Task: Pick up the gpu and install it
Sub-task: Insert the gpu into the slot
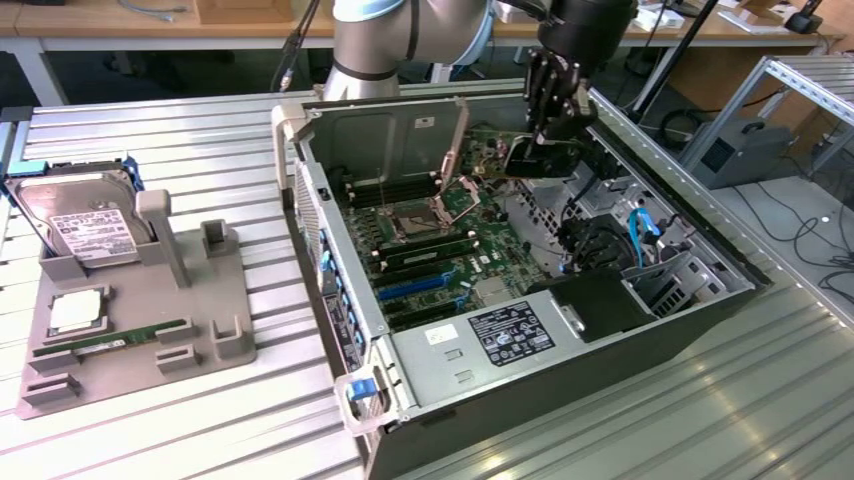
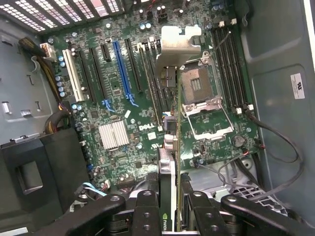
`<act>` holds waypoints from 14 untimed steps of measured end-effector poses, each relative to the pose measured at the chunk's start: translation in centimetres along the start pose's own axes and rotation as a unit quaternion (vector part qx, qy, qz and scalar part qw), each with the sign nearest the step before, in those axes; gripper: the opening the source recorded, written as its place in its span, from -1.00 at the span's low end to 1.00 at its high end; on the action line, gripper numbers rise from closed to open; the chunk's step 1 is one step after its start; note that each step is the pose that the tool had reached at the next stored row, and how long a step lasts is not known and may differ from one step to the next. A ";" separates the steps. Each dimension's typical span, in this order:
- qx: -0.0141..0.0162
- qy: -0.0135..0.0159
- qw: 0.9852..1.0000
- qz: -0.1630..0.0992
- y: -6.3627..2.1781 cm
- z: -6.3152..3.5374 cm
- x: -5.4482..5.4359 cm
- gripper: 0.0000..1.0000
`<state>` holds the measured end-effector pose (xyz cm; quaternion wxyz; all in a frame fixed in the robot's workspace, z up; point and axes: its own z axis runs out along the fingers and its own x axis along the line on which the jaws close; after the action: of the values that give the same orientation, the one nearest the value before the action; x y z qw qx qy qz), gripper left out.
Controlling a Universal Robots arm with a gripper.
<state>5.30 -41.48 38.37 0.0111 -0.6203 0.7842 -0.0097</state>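
Slatted table (image 1: 200, 440), gpu (image 2: 167, 164) in pincer (image 2: 171, 196)

The gpu (image 2: 166, 172), upright and edge-on, hangs held above the motherboard (image 2: 123, 98).

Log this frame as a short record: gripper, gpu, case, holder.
gripper: shut on the gpu
gpu: held on edge above the motherboard, not in a slot
case: lying open, blue slot empty
holder: carries the hard drive and memory stick
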 end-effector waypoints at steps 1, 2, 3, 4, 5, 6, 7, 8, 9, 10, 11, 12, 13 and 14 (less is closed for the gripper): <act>0.000 0.000 1.000 -0.004 0.00 0.00 0.0 -0.45; 0.000 0.000 1.000 -0.007 0.00 0.00 0.0 -0.45; 0.000 0.000 1.000 -0.009 0.00 0.00 0.0 -0.45; 0.000 0.000 1.000 -0.012 0.00 0.00 0.0 -0.45; 0.000 0.000 1.000 -0.016 0.00 0.00 0.0 -0.45; 0.000 -0.001 1.000 -0.022 0.00 0.00 0.0 -0.45; 0.000 -0.001 1.000 -0.026 0.00 0.00 0.0 -0.45; 0.000 -0.001 1.000 -0.031 -0.01 0.00 0.0 -0.45; 0.000 -0.001 0.999 -0.036 0.00 0.01 0.0 -0.45; 0.000 -0.001 0.999 -0.039 0.00 0.00 0.0 -0.45; 0.000 -0.001 0.999 -0.043 0.00 0.01 0.0 -0.45; 0.000 -0.001 0.999 -0.047 0.00 0.01 0.0 -0.45; 0.000 -0.001 0.999 -0.050 0.00 0.00 0.0 -0.45; 0.000 -0.002 0.999 -0.053 0.00 0.01 0.0 -0.45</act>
<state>5.30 -41.48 38.36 0.0116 -0.6613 0.7500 -0.0091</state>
